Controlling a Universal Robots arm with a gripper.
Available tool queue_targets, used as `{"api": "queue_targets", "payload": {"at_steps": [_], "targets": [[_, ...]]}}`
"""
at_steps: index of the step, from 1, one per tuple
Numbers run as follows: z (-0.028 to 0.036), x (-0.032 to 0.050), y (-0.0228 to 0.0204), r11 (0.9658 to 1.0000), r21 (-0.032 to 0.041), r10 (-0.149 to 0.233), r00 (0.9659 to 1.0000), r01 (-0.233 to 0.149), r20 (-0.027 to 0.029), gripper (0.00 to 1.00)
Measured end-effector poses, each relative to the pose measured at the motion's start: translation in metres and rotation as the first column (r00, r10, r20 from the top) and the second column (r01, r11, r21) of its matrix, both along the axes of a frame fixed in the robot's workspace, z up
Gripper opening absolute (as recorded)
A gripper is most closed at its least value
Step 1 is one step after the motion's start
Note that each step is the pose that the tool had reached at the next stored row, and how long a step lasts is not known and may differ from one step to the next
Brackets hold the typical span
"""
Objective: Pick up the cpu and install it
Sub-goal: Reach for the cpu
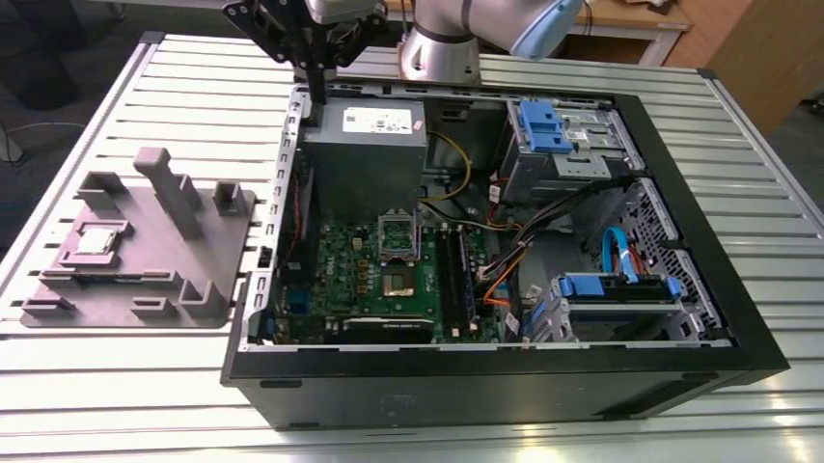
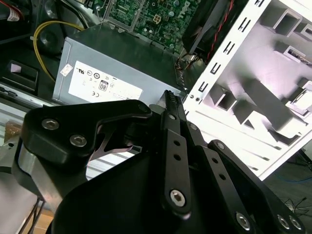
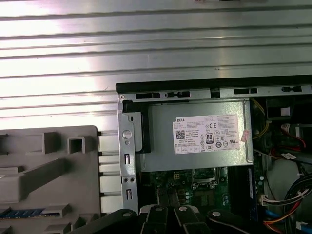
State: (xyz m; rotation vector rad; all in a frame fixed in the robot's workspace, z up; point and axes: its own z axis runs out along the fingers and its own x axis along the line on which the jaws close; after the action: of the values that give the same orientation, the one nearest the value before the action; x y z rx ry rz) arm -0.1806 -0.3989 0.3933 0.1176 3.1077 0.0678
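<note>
The cpu, a small silver-grey square chip, lies in a recess of the grey fixture at the exterior view's left, outside the computer case. My gripper hangs above the case's far left corner, well away from the cpu, beside the power supply. In the second wrist view its ribbed fingertips press together with nothing between them. The metal-framed socket sits on the green motherboard, with its lid raised.
The open black case takes up the middle of the slatted metal table. Inside it are blue drive bays, loose cables and a blue cable. The fixture has tall posts.
</note>
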Motion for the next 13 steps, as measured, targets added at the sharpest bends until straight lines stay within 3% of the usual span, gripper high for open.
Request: {"api": "queue_targets", "payload": {"at_steps": [13], "targets": [[0.0, -0.0085, 0.0, 1.0, 0.0, 0.0, 1.0, 0.0, 0.001, 0.11]]}}
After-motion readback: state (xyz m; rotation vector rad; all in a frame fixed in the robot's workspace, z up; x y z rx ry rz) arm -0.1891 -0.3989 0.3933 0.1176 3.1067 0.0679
